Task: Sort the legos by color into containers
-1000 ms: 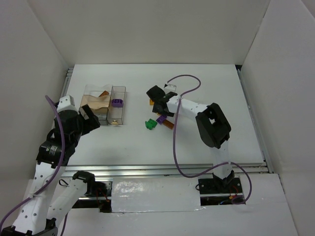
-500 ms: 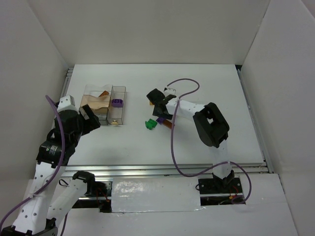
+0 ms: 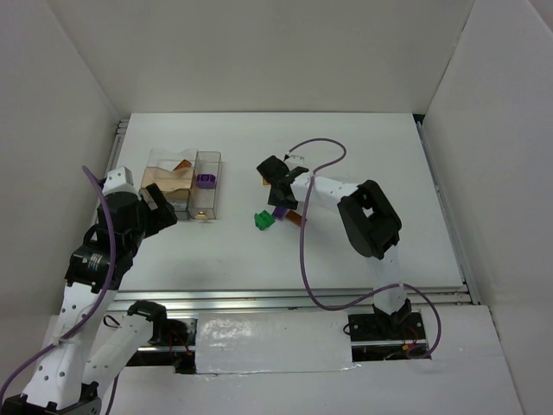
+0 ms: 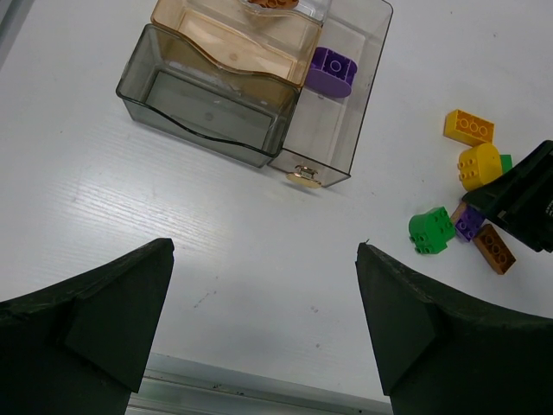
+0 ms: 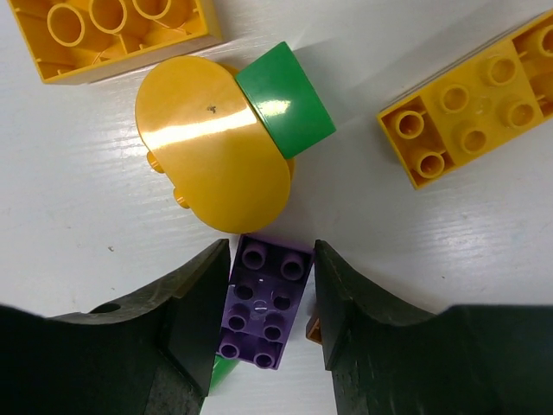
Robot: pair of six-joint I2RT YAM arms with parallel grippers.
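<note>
Clamps right gripper (image 5: 270, 303) narrowly on purple brick (image 5: 263, 316), lower centre, likely bound for the narrow bin (image 4: 324, 138) holding purple; parks left gripper (image 4: 263, 251) wide open, empty.

Left pincer (image 4: 263, 251) agape (right pincer (image 5: 270, 259) low, narrow)

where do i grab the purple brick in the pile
Pinch the purple brick across its two long flat sides, coming straight down. It lies studs up with a yellow brick crowding one short end; the right gripper straddles the long sides.
</note>
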